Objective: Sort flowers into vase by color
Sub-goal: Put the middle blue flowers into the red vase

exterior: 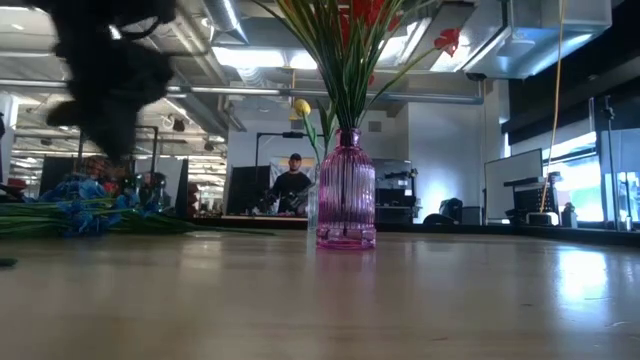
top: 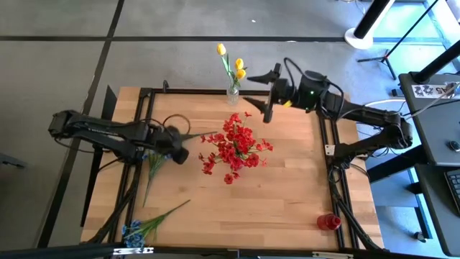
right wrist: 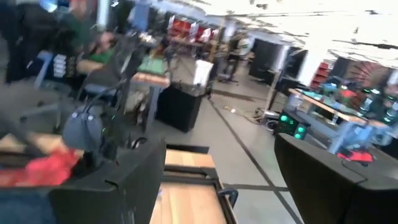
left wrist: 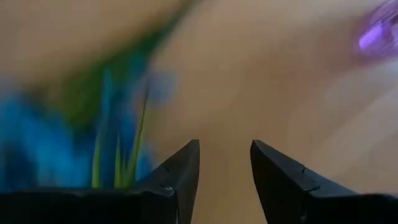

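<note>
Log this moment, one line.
left tool open over blue flowers | right tool open near yellow vase | red flowers in pink vase

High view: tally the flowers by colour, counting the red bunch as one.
Yellow tulips in the clear vase: 3
Red bunch: 1
Blue sprays lying on the table: 3
Total: 7

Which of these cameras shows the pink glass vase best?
The low view: the pink vase stands side-on, with green stems rising from it. From above, the red flowers hide it. The left wrist view catches only a purple blur; the right wrist view shows none of it.
</note>
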`<act>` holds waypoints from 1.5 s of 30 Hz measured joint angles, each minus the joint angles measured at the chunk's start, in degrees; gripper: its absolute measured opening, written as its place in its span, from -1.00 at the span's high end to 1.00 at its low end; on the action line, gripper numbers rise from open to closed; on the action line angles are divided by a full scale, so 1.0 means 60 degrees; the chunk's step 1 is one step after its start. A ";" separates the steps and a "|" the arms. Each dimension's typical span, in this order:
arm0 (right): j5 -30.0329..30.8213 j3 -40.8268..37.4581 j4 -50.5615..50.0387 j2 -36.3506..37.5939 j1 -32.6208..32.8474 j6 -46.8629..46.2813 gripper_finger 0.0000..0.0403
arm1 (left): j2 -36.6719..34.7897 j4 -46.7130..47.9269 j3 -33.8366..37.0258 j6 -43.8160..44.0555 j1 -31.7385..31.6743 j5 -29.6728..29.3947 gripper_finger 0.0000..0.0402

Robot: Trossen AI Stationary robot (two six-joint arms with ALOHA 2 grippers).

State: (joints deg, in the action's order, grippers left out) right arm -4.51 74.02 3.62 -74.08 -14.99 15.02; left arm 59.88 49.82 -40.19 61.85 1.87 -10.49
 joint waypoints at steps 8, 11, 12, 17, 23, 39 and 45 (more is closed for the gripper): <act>-0.0267 -0.0004 -0.0555 -0.0007 0.0857 0.0870 -0.49 | 0.0021 0.2566 0.0208 0.3527 0.1024 0.1164 0.33; -0.0253 -0.0004 -0.0939 -0.0007 0.1035 0.0883 -0.49 | 0.0329 0.2865 0.0208 0.3676 0.0976 0.1252 0.33; -0.0277 -0.0004 -0.1075 -0.0007 0.1034 0.0904 -0.49 | 0.0498 0.2866 0.0208 0.3645 0.0917 0.1302 0.33; -0.0707 -0.0004 -0.1602 -0.0007 0.1087 0.0901 -0.49 | 0.1948 0.2852 0.0208 0.3345 0.0373 0.1721 0.33; -0.0905 -0.0007 -0.2116 0.0022 0.1090 0.0761 -0.49 | 0.4168 0.2860 0.0208 0.2363 -0.0292 0.2171 0.33; -0.0657 -0.0011 -0.4041 0.1581 0.1460 0.0573 -0.49 | 0.4619 0.2853 -0.0467 0.2581 0.0850 0.0746 0.98; -0.0718 -0.0004 -0.3822 0.2412 0.2508 0.0819 -0.49 | 0.3497 0.4627 -0.2323 0.2816 0.1745 0.0670 0.99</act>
State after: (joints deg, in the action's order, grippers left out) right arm -8.81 74.00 -19.31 -59.61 0.06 19.93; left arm 80.86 77.58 -54.12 78.74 12.34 -6.47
